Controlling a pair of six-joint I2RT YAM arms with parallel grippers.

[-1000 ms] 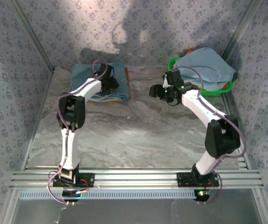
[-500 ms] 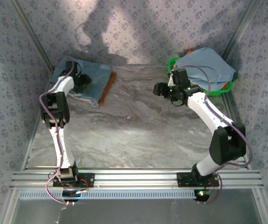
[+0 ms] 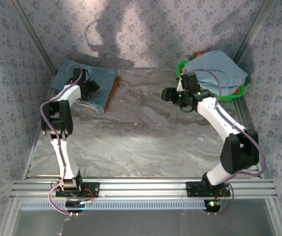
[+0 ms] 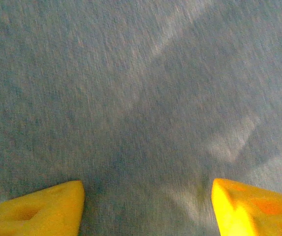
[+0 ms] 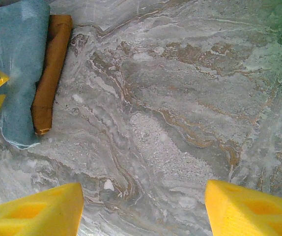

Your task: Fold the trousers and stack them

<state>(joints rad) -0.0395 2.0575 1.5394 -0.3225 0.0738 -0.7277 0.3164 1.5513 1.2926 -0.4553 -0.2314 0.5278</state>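
From above, one pair of trousers [image 3: 104,81] is seen folded at the table's [image 3: 146,137] far-left corner, stacked on one orange-brown garment [image 3: 113,91]. The packet is skewed to the edges and its long axis cannot be told. One grey-blue garment [image 3: 217,69] is heaped in one green basket [image 3: 180,66] at the far-right corner. At the left wrist, the left gripper [image 4: 148,189] is spread wide over denim. At the right wrist, the right gripper [image 5: 144,196] is held wide above bare table.
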